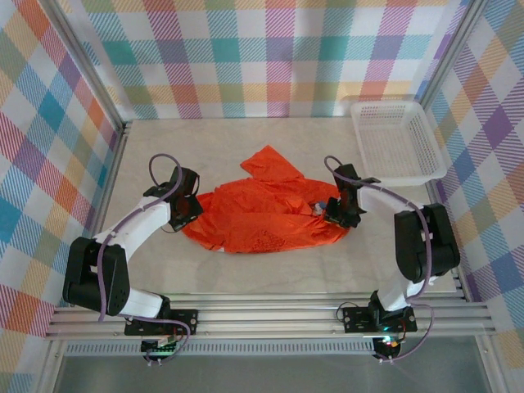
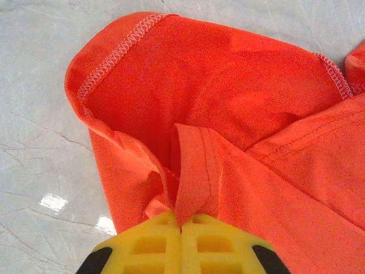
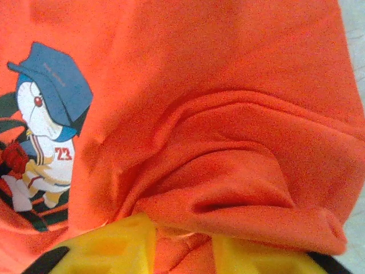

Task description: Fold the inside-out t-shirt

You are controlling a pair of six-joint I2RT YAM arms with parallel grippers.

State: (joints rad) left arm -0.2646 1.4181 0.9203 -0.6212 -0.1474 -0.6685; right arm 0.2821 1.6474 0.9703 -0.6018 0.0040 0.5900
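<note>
The inside-out t-shirt [image 1: 262, 217] lies crumpled in a bright orange-red heap at the middle of the table, one flap pointing to the back. My left gripper [image 1: 190, 214] is at its left edge. In the left wrist view the yellow fingers [image 2: 182, 220] are shut on a stitched hem fold of the shirt [image 2: 228, 85]. My right gripper [image 1: 334, 214] is at the shirt's right edge. Its yellow fingers [image 3: 182, 234] stand a little apart at a bunched fold of the shirt [image 3: 228, 85]. A cartoon print [image 3: 43, 131] shows beside that fold.
A white plastic basket [image 1: 405, 178] stands at the back right corner. Checked walls close the table on three sides. Pale marble tabletop [image 1: 270, 274] lies bare in front of the shirt and behind it.
</note>
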